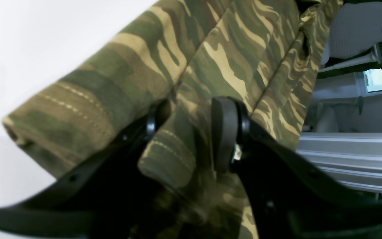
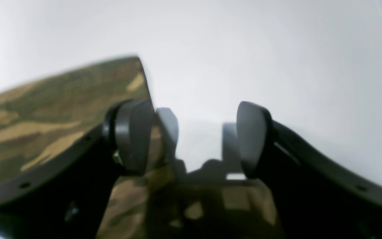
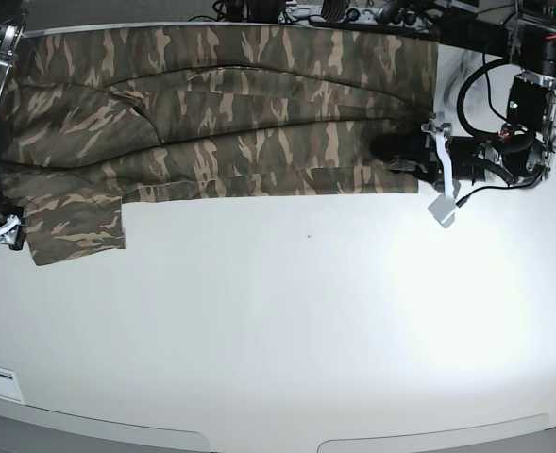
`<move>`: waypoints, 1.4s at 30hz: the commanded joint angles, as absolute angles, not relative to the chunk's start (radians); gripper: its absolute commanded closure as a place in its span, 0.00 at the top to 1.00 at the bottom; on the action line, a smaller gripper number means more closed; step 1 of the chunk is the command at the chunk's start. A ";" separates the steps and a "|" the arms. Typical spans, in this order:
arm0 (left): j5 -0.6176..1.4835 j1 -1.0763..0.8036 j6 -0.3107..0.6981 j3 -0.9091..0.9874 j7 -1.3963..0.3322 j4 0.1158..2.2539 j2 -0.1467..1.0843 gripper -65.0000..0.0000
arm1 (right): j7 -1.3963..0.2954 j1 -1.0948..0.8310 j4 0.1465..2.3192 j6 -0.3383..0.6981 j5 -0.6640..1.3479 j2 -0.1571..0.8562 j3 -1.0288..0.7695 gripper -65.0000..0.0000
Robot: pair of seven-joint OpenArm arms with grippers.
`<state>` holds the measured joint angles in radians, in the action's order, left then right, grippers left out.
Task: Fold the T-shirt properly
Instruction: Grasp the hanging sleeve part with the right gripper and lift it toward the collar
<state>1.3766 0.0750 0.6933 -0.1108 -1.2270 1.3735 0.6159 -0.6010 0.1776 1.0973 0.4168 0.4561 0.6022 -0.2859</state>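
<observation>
Left claw (image 1: 191,132) around T-shirt (image 1: 230,66) hem

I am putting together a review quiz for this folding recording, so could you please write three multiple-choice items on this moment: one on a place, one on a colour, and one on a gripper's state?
1. Where on the white table does the camouflage-print cloth T-shirt lie in the base view?
A. along the far edge
B. in the middle
C. along the near edge

2. Which colours make up the shirt's print?
A. blue and white
B. olive green, brown and tan
C. red and black

3. What is the left gripper doing?
A. standing open over bare table
B. pinching a fold of the shirt
C. resting away from the shirt

Answers:
1 A, the shirt stretches across the top of the base view, with bare table in front of it.
2 B, the left wrist view shows those stripes close up.
3 B, cloth fills the gap between its black fingers. The right gripper, by contrast, is open.
</observation>
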 commanded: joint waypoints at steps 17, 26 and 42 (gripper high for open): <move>1.366 0.084 0.698 -0.103 -1.238 1.381 0.635 0.37 | -0.515 0.198 1.034 0.360 0.448 0.595 -0.294 0.65; 1.366 0.084 0.698 -0.103 -1.237 1.381 0.635 0.37 | -0.652 0.236 0.935 0.619 0.682 0.594 -0.294 0.65; 1.370 0.084 0.698 -0.103 -1.237 1.381 0.635 0.37 | -0.829 0.350 0.935 0.698 0.894 0.596 -0.294 0.11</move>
<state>1.3769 0.0750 0.6930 -0.1108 -1.2293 1.3735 0.6159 -0.8433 0.3241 0.9215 0.6926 0.8688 0.5701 -0.2897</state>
